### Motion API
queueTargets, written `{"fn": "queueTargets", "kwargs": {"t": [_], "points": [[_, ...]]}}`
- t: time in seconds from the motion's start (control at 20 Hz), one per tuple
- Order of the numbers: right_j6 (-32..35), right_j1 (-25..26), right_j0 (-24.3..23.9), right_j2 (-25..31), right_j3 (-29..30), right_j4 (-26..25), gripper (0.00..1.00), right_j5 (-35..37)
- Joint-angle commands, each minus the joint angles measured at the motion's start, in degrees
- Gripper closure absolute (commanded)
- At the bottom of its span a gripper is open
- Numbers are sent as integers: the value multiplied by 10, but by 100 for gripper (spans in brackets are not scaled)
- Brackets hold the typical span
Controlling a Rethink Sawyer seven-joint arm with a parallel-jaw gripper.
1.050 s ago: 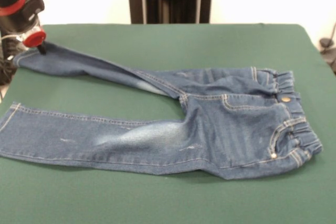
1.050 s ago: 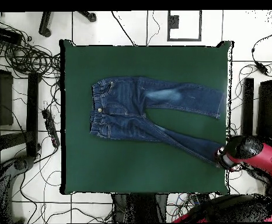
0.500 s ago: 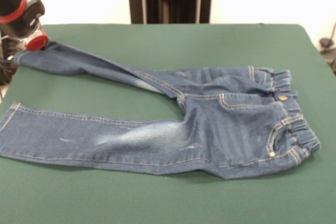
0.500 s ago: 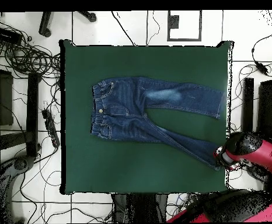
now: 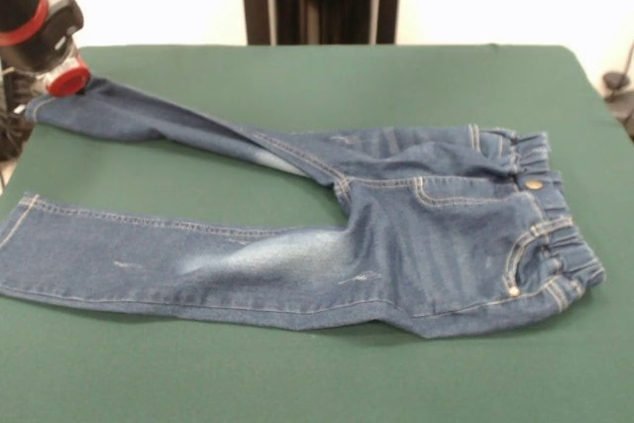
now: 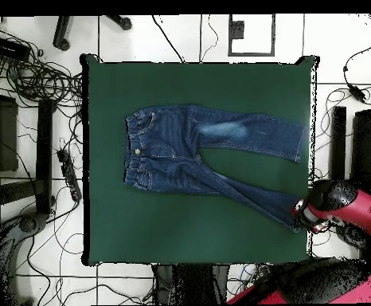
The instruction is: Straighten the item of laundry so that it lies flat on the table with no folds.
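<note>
Nothing is shifting since the last frame: your gripper (image 5: 61,81) is still sitting at the hem of the far leg of the jeans (image 5: 396,235), at the edge of the green table (image 5: 297,76). You cannot tell whether its jaws are apart or clamped on the denim. Your jeans are lying mid-table, legs spreading apart, the far leg still looking narrow and creased.

The red and black arm (image 6: 349,209) is seen low at one corner, its wrist pointed downward. The red-ringed black gripper (image 5: 67,79) is held at the edge; its opening cannot be made out.
</note>
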Motion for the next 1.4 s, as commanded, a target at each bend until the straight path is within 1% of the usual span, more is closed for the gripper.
{"fn": "queueTargets", "kwargs": {"t": [0.05,0.2,0.4,0.6,0.8,0.95,1.15,1.4], "points": [[-33,43,19,35,-9,-23,100,36],[-18,41,29,34,-19,-8,100,82],[3,49,33,43,-41,14,100,120],[13,53,39,46,-72,24,100,162],[25,42,46,43,-77,29,100,189],[30,33,49,43,-77,31,100,193],[41,26,49,49,-76,37,100,163],[50,26,62,36,-111,22,100,163]]}}
